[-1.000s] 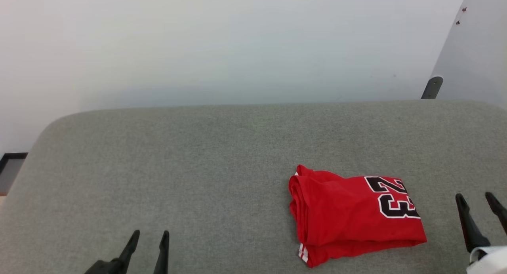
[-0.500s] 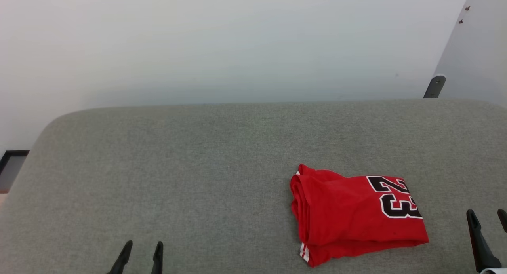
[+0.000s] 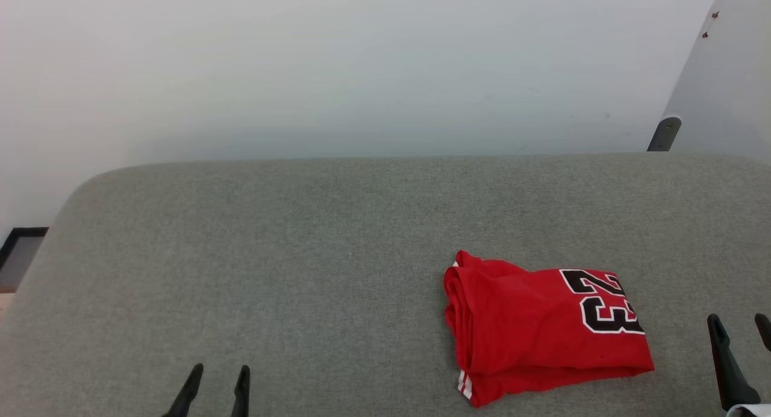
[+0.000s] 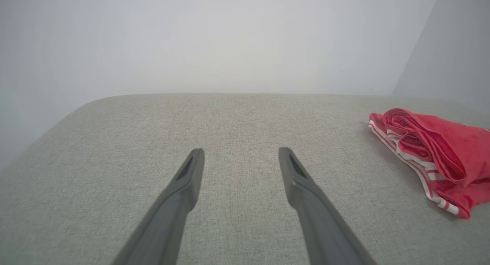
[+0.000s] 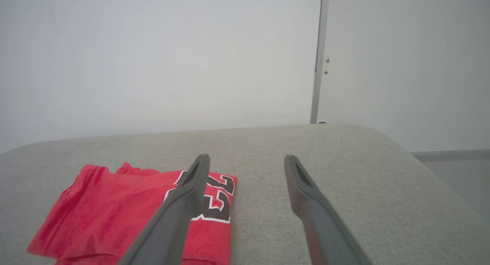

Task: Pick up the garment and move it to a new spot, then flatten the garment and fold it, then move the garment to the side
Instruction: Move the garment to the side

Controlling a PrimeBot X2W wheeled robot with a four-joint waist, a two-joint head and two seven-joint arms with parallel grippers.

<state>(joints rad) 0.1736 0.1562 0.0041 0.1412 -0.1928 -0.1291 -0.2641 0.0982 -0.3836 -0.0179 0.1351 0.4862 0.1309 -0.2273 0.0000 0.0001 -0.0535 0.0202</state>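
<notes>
The garment [image 3: 542,332] lies folded into a compact rectangle on the grey fabric-covered counter [image 3: 301,236], in the right half of the head view and near the counter's front edge. The black, white-outlined number 23 [image 3: 605,302] faces up at the garment's right end. The stacked fold edges face left, with red-and-white striped trim [image 3: 462,384] showing at the lower left corner. In the left wrist view the garment [image 4: 428,150] sits at the far right, its layered edges and striped trim [image 4: 421,169] exposed.

Left gripper [image 3: 220,372]: fingers spread apart, holding nothing, positioned over bare counter well to the left of the garment. The left wrist view confirms the gap between the fingers of the left gripper [image 4: 240,154].

Right gripper [image 3: 739,320]: fingers spread apart, holding nothing, positioned near the garment's right end with a strip of bare counter between. In the right wrist view of the right gripper [image 5: 247,159], one finger crosses in front of the number on the garment [image 5: 115,215].

A plain pale wall [image 3: 361,73] stands behind the counter.
</notes>
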